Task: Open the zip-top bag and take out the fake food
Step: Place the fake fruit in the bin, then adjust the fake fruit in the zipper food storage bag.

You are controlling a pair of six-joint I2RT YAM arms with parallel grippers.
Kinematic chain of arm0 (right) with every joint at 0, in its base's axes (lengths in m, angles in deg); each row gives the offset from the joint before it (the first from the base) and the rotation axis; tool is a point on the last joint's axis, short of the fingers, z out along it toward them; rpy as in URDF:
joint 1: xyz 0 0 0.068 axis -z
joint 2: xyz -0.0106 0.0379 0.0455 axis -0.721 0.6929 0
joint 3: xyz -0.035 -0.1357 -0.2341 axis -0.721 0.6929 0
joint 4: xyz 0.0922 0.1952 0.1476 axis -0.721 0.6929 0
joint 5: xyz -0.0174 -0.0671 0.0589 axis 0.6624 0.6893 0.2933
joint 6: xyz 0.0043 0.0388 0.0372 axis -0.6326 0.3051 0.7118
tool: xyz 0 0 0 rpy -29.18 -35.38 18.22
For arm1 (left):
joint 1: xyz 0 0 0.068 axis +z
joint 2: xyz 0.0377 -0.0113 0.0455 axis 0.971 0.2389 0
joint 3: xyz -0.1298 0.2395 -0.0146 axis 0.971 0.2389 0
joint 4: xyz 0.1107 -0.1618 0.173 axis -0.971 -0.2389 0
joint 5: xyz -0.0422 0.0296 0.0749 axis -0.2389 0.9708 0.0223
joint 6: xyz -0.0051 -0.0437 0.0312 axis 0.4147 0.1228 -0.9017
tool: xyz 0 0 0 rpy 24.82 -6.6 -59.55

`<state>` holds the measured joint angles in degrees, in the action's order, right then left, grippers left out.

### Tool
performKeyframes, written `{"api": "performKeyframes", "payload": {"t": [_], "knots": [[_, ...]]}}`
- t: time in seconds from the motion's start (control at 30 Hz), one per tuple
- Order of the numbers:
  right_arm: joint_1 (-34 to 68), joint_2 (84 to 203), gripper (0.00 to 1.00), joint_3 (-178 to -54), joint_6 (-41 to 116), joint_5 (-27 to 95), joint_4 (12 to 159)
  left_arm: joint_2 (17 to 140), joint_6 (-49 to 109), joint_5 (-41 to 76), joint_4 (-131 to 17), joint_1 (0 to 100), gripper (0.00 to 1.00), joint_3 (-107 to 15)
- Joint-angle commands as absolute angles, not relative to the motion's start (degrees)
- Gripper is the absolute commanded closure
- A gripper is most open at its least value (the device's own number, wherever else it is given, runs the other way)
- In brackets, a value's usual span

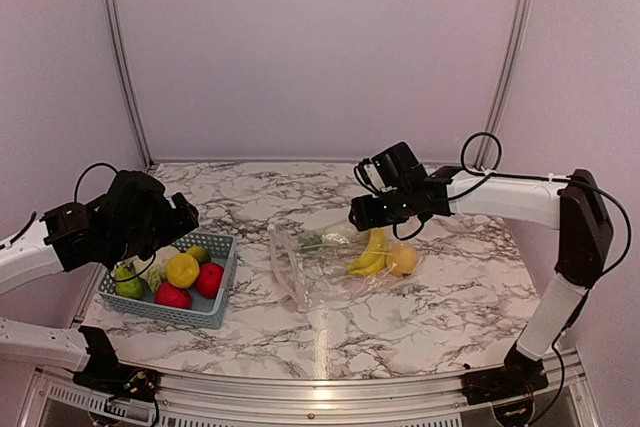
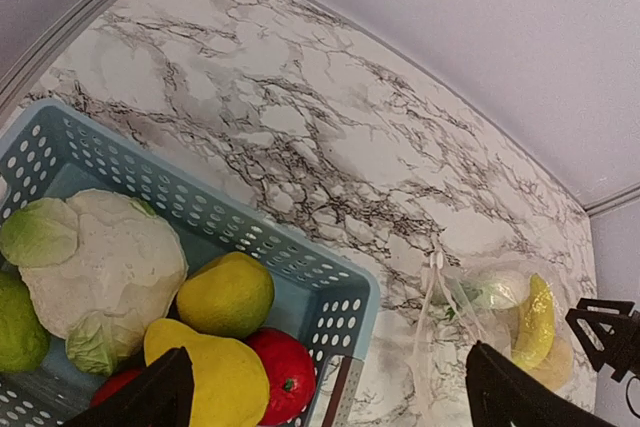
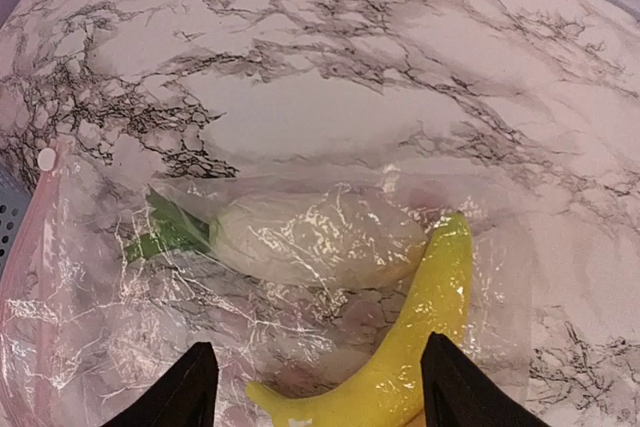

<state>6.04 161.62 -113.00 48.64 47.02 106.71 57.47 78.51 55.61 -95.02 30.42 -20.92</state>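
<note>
Marble table (image 1: 420,322): we see the left gripper (image 2: 325,367) spread wide, empty, over the blue basket (image 1: 212,315) of fruit. The zip-top bag (image 1: 295,277) lies mid-table, banana (image 1: 372,250) and other fake food (image 1: 402,259) inside. Right gripper (image 3: 318,347) hovers above it, fingers apart, empty.

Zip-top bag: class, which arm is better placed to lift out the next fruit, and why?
Right. The right arm's fingers hang open directly above the zip-top bag, the banana just below them. The left arm's fingers are over the blue basket, beside the bag.
</note>
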Motion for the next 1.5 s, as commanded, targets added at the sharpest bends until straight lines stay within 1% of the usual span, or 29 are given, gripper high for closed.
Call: {"api": "performKeyframes", "payload": {"t": [0.0, 0.13, 0.3, 0.4, 0.5, 0.6, 0.73, 0.97, 1.1, 1.27, 1.47], "knots": [[7.6, 158.4, 0.33, -110.8, 49.2, 48.2, 107.9, 61.3, 70.3, 51.3, -91.0, 30.2, 0.03, -23.6], [8.5, 156.4, 0.35, -108.6, 49.5, 49.2, 108.3, 66.9, 68.0, 46.9, -85.5, 27.9, 0.04, -24.9], [9.2, 153.8, 0.37, -106.2, 49.9, 50.0, 108.8, 75.6, 66.7, 39.7, -77.6, 24.2, 0.13, -26.5], [9.5, 152.6, 0.37, -105.2, 50.0, 50.6, 109.3, 80.2, 67.0, 36.9, -73.5, 22.8, 0.27, -27.2], [9.7, 151.6, 0.37, -104.5, 50.0, 50.9, 109.5, 84.2, 67.2, 35.5, -71.1, 22.2, 0.48, -28.0], [9.8, 150.9, 0.38, -103.9, 50.2, 51.3, 109.6, 87.5, 67.5, 35.2, -69.9, 22.1, 0.60, -28.9], [9.8, 150.2, 0.38, -103.4, 50.4, 51.8, 109.8, 90.3, 68.2, 36.0, -69.6, 22.0, 0.69, -29.6], [9.8, 149.5, 0.41, -102.3, 50.5, 51.7, 109.9, 94.5, 70.0, 36.2, -67.0, 22.0, 0.78, -29.3], [9.9, 149.2, 0.44, -101.3, 50.8, 51.6, 109.8, 96.8, 71.0, 35.5, -65.1, 22.0, 0.85, -29.3], [9.8, 149.2, 0.47, -100.1, 50.8, 52.2, 109.2, 99.8, 71.3, 34.0, -61.9, 22.0, 0.88, -29.9], [10.5, 151.1, 0.54, -99.2, 51.3, 52.9, 107.7, 103.7, 71.8, 31.4, -58.2, 22.0, 0.90, -31.6]]}}
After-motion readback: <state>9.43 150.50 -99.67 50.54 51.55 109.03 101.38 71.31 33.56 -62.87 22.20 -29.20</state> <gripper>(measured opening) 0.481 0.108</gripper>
